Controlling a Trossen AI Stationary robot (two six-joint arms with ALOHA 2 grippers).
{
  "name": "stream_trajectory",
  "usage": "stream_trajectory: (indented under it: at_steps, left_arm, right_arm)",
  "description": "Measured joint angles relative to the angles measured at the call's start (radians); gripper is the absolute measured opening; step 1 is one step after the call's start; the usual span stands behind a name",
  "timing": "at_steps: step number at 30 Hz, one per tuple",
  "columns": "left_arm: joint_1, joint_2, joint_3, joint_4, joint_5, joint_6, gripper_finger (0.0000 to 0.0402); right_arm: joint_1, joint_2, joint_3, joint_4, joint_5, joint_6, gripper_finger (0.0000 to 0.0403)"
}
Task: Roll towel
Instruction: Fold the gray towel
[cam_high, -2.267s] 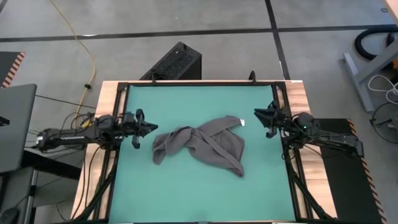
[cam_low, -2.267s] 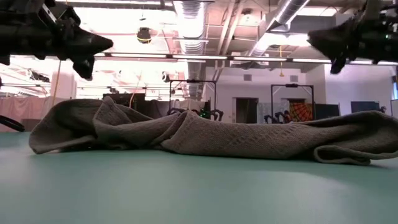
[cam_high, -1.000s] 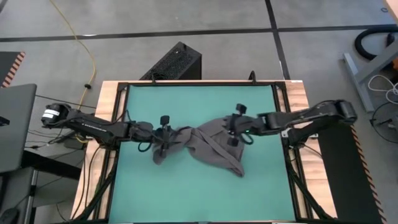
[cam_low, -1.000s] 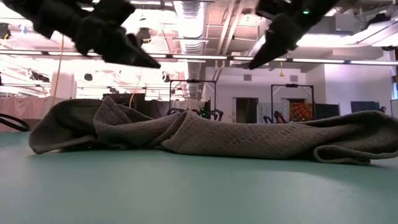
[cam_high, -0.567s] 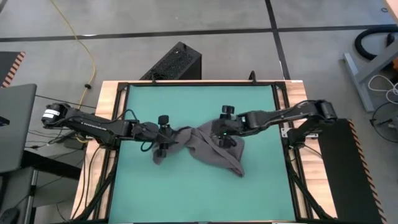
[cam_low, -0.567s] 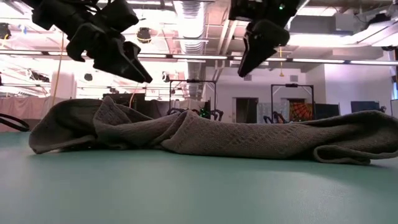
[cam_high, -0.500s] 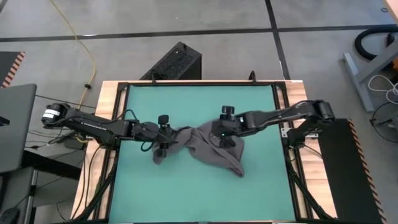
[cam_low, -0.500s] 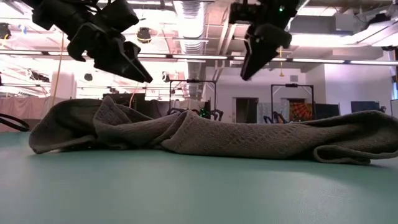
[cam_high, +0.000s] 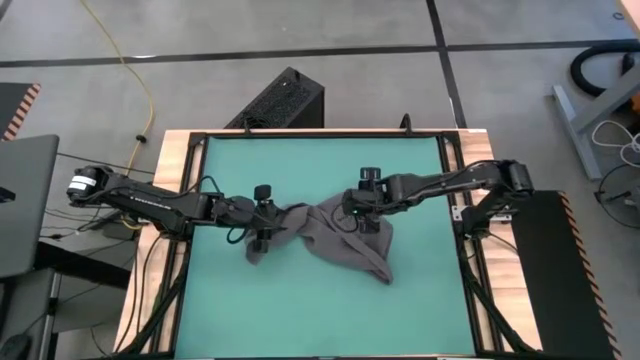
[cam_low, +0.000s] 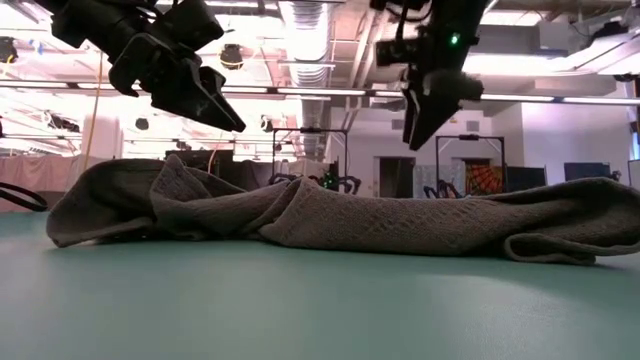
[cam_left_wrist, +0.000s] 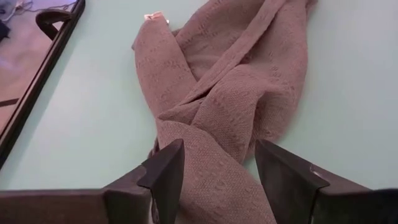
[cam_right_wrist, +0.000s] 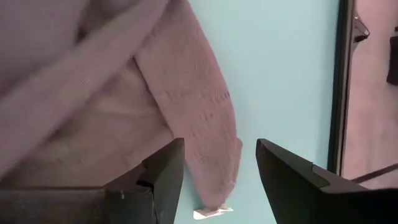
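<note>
The dark grey towel (cam_high: 345, 245) lies crumpled and twisted on the middle of the green mat (cam_high: 300, 300). It shows as a low heap in the low view (cam_low: 330, 220). Its white tag (cam_right_wrist: 211, 213) sits at one edge on the mat. My left gripper (cam_high: 268, 225) hangs open over the towel's left part (cam_left_wrist: 205, 174), fingers slanting down. My right gripper (cam_high: 352, 215) hangs open over the towel's right part (cam_right_wrist: 93, 93), pointing down. In the low view both the left gripper (cam_low: 235, 125) and the right gripper (cam_low: 412, 140) stand clear above the cloth.
Black frame rails (cam_high: 465, 250) edge the mat on all sides. A black box (cam_high: 285, 100) stands beyond the far edge, and a yellow cable (cam_high: 140, 90) runs on the floor. Bare mat lies near and far of the towel.
My right gripper has gone toward the table's left, over the towel, and has tipped from slanting to pointing almost straight down. My left gripper has dipped a little toward the towel. The towel lies as it did.
</note>
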Motion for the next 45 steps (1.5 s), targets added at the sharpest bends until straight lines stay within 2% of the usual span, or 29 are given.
stream_trajectory:
  at_steps: [4,14,27,31,36,37,41,45]
  left_arm:
    - [0.000,0.000,0.000,-0.003,0.000,-0.003,0.0187]
    - [0.000,0.000,-0.001,-0.028,0.001,-0.009,0.0187]
    - [0.000,0.000,-0.001,-0.048,0.002,-0.025,0.0187]
    - [0.000,0.000,-0.001,-0.059,0.002,-0.026,0.0187]
    - [0.000,0.000,-0.001,-0.058,0.002,-0.025,0.0187]
    - [0.000,0.000,-0.001,-0.057,0.002,-0.025,0.0187]
    - [0.000,0.000,-0.001,-0.056,0.002,-0.025,0.0187]
    - [0.000,0.000,-0.001,-0.056,0.002,-0.025,0.0187]
  right_arm:
    - [-0.038,0.034,0.000,-0.042,0.000,-0.073,0.0223]
    - [-0.082,0.183,-0.001,-0.203,-0.006,-0.078,0.0224]
    - [-0.123,0.294,-0.045,-0.079,0.011,-0.068,0.0219]
    - [-0.130,0.294,-0.097,-0.034,0.098,-0.056,0.0173]
    - [-0.118,0.258,-0.103,-0.052,0.107,-0.058,0.0033]
    - [-0.115,0.245,-0.101,-0.064,0.104,-0.061,0.0021]
    - [-0.092,0.169,-0.051,-0.141,0.094,-0.027,0.0022]
    - [-0.058,0.077,0.059,-0.252,0.016,0.024,0.0015]
